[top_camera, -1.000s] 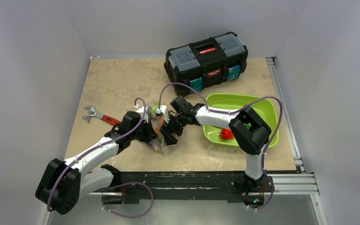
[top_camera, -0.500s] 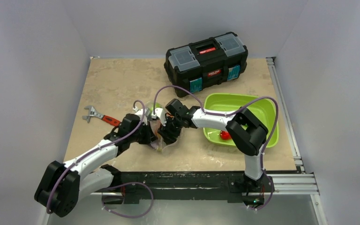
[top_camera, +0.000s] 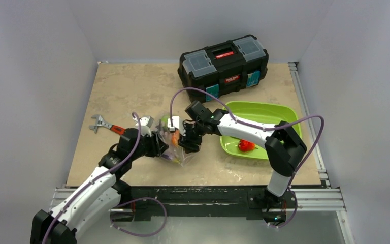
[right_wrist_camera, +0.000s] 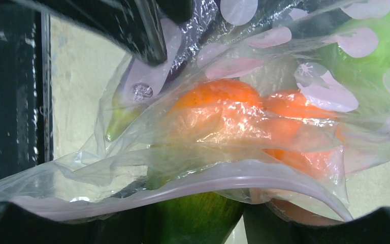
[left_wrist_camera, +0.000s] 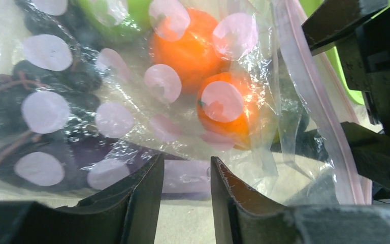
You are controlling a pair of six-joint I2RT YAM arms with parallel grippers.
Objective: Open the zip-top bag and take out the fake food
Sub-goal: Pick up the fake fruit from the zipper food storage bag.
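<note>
Left wrist: one zip-top bag [left_wrist_camera: 132,127], two oranges [left_wrist_camera: 193,48], one grape bunch [left_wrist_camera: 20,101].

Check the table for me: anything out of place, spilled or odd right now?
One stray item: a red-handled wrench lies loose on the table's left side, well away from the closed black toolbox. Nothing looks spilled; one red fake fruit sits in the green tray, the rest inside the zip-top bag, except a green one partly out of its mouth.

The zip-top bag [left_wrist_camera: 132,127] is thin, clear, glossy plastic (very crinkled), the orange [left_wrist_camera: 193,46] inside looks smooth and shiny. The counter [top_camera: 132,86] is matt, like stone. The toolbox [top_camera: 224,63] is hard plastic.
</note>
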